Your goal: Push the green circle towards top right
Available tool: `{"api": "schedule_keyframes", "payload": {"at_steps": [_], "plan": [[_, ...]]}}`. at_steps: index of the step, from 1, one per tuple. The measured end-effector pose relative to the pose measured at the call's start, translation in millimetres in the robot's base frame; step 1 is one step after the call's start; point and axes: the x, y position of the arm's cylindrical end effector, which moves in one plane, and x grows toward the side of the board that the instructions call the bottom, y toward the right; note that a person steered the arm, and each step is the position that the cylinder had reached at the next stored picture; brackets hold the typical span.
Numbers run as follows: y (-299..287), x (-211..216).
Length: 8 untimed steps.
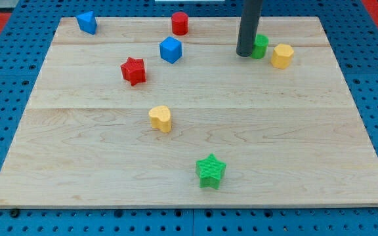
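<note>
Crowding the upper part of the wooden tabletop [77,151] are most of the blocks: a blue block [87,22] of unclear shape in the upper left corner, a red cylinder [180,23] near the top edge at centre, a blue cube [170,50] just below and left of it, and a red star [134,71] further down to the left. Lower down, a yellow heart [161,118] lies near the middle of the frame and a green star [210,171] sits toward the bottom centre, both well apart from everything else. Closest to the action is a yellow block [281,56], roughly hexagonal, standing just beside the green circle [260,46] on its right, directly on the side toward the frame's right edge. Counted by colour, there are two blue blocks, two red, two yellow and two green, eight in all. No claw is fitted; the arm ends in a plain dark rod, so nothing opens, closes or is held. My tip [244,54] rests on the tabletop in the upper right of the frame, and the green circle lies immediately to its right, touching or nearly touching the rod and partly hidden behind it, with the yellow block on its far side.
</note>
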Motion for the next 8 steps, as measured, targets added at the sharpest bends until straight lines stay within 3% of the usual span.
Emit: {"api": "schedule_keyframes", "payload": {"at_steps": [2,4,6,8], "plan": [[2,12],[66,-2],[67,-40],[54,-29]]}}
